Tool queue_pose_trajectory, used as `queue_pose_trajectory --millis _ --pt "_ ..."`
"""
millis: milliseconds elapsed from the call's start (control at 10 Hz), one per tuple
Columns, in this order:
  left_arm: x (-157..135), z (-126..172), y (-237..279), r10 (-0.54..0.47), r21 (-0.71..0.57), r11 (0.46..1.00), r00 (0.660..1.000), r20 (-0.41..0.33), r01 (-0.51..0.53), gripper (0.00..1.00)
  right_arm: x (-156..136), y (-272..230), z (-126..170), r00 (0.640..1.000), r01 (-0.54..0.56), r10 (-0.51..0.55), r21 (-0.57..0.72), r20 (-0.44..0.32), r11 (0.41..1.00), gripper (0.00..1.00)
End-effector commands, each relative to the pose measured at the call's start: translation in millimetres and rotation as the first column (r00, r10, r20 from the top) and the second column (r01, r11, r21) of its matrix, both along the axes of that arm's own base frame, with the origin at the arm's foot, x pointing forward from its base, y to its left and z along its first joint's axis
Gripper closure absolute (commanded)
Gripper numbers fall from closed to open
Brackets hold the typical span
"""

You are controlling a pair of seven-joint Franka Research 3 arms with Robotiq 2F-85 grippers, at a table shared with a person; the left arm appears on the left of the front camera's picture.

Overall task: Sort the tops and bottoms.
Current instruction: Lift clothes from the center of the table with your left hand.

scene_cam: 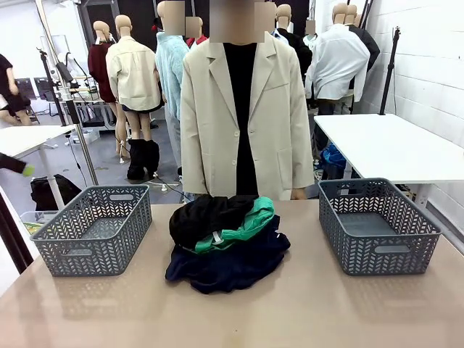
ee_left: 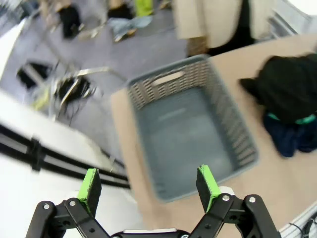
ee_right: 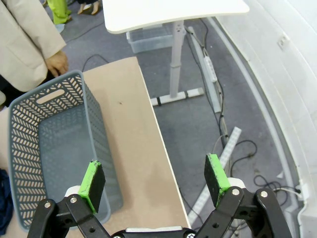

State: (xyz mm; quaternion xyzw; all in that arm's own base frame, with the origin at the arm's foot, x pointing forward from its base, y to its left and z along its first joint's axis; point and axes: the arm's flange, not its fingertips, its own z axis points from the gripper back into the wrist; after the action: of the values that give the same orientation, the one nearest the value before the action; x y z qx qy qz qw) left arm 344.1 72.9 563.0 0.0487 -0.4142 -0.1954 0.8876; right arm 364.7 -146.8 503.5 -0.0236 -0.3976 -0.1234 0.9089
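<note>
A pile of garments lies at the middle of the table: a black one (scene_cam: 206, 215) on top, a bright green one (scene_cam: 250, 223) under it, dark navy ones (scene_cam: 232, 262) at the bottom. The left wrist view shows the same pile at its right edge, black garment (ee_left: 290, 87) over a strip of green (ee_left: 297, 119) and navy (ee_left: 292, 139). My left gripper (ee_left: 148, 186) hangs open high up, out to the left of the left basket (ee_left: 190, 126), nothing between its green pads. My right gripper (ee_right: 154, 176) is open too, above the table's right edge beside the right basket (ee_right: 52, 148). A sliver of navy cloth (ee_right: 4, 201) shows at that view's left edge.
Two empty grey baskets flank the pile, one at the left (scene_cam: 94, 228), one at the right (scene_cam: 377, 223). A person in a beige blazer (scene_cam: 243, 109) stands at the far edge, one hand (ee_right: 57, 62) by the right basket. A white table (scene_cam: 395, 145) stands behind on the right.
</note>
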Motion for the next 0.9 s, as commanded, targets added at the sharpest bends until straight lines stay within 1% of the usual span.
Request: queue_pose_trajectory --millis 0,100,200,300,400,700,800 --pt "-8.1 3.2 -52.1 -0.308 0.082 0.947 0.951 -0.032 0.310 0.00 -0.7 0.0 -1.2 1.000 0.005 -0.005 0.001 -0.010 1.000 0.00" --pt "-9.9 1.9 -93.1 -0.396 0.122 0.908 0.916 -0.062 0.401 0.00 -0.7 0.0 -1.2 1.000 0.005 -0.005 0.001 -0.010 1.000 0.00" --pt "-12.0 -4.0 -130.3 -0.451 0.160 0.874 0.889 -0.086 0.459 0.00 -0.7 0.0 -1.2 1.000 0.005 -0.005 0.001 -0.010 1.000 0.00" --pt "-14.8 -11.4 -158.2 -0.495 0.129 0.850 0.858 -0.137 0.511 0.00 -0.7 0.0 -1.2 1.000 0.005 -0.005 0.001 -0.010 1.000 0.00" --pt "-16.8 7.5 -119.7 -0.384 0.123 0.913 0.921 -0.067 0.389 0.00 -0.7 0.0 -1.2 1.000 0.005 -0.005 0.001 -0.010 1.000 0.00" --pt "-16.8 7.5 -119.7 -0.384 0.123 0.913 0.921 -0.067 0.389 0.00 -0.7 0.0 -1.2 1.000 0.005 -0.005 0.001 -0.010 1.000 0.00" --pt "-17.7 5.7 -131.5 -0.405 0.118 0.903 0.910 -0.085 0.413 0.00 -0.7 0.0 -1.2 1.000 0.005 -0.005 0.001 -0.010 1.000 0.00"
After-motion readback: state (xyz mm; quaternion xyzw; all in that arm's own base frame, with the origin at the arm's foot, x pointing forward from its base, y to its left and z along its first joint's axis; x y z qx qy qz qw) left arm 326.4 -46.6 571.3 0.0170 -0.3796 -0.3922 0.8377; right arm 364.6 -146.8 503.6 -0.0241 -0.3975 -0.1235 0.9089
